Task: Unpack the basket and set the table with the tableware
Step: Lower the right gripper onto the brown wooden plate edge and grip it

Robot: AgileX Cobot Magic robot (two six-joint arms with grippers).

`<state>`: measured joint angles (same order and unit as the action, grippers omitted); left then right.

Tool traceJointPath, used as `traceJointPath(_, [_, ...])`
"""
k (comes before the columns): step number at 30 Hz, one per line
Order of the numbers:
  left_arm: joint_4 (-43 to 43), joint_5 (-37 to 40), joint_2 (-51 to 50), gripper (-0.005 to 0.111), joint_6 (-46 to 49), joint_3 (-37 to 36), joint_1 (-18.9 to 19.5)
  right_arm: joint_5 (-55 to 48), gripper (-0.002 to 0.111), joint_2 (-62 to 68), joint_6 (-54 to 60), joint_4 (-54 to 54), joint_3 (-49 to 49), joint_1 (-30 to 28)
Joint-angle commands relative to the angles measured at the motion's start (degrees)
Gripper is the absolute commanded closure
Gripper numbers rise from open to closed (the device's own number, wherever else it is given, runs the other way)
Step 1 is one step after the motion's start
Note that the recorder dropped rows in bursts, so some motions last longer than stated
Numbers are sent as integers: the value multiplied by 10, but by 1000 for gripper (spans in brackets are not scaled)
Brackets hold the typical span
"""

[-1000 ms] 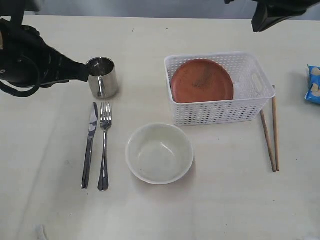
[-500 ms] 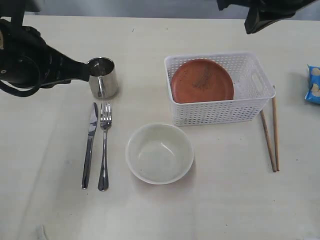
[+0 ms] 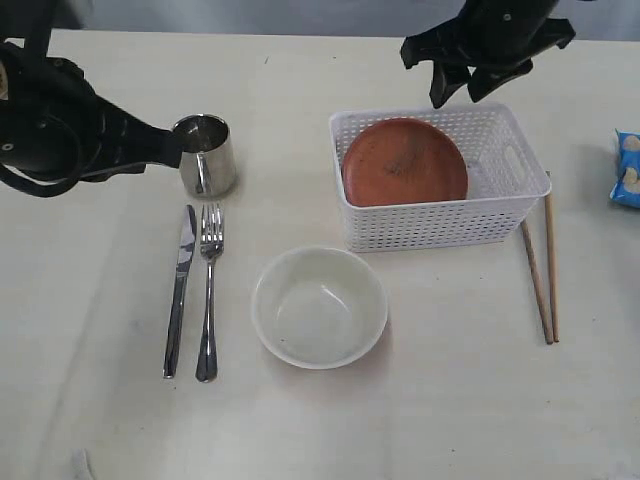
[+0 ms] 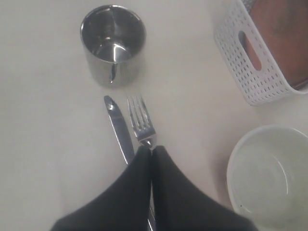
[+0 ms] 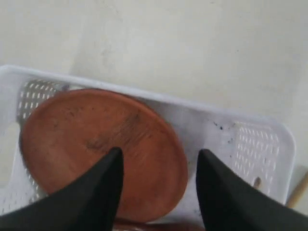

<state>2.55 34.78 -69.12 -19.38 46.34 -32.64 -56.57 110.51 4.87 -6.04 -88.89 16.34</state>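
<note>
The white basket (image 3: 430, 225) stands right of centre on the table (image 3: 450, 400), with the brown plate (image 3: 405, 162) leaning inside it. My right gripper (image 3: 462, 92) hovers open over the basket's far rim. In the right wrist view its fingertips (image 5: 160, 156) straddle the plate's edge (image 5: 96, 139) without touching it. The tableware set out on the table is the knife (image 3: 180, 290), fork (image 3: 209, 290), steel mug (image 3: 205, 155), cream bowl (image 3: 318, 306) and two chopsticks (image 3: 540, 270). My left gripper (image 3: 172, 148) is shut and empty beside the mug, above the fork (image 4: 140, 122).
A blue snack bag (image 3: 627, 168) lies at the right edge. The chopsticks lie close along the basket's right side. The bowl sits just in front of the basket.
My right gripper has come down from the top edge to the basket's far rim, and its jaws have opened. The left arm has barely moved.
</note>
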Motion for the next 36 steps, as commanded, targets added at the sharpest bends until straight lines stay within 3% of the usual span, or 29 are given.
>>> traceJointPath(1, [-2,5,1,107,7,0,0,-11,65,49,117,-86,-41,-39])
traceJointPath(5, [-2,5,1,107,10,0,0,-35,65,81,156,-98,-62,-66])
traceJointPath(11, [-2,7,1,107,10,0,0,-84,65,106,258,-199,-66,-96])
traceJointPath(36, [-3,10,1,107,10,0,0,-112,65,158,304,-187,-66,-96])
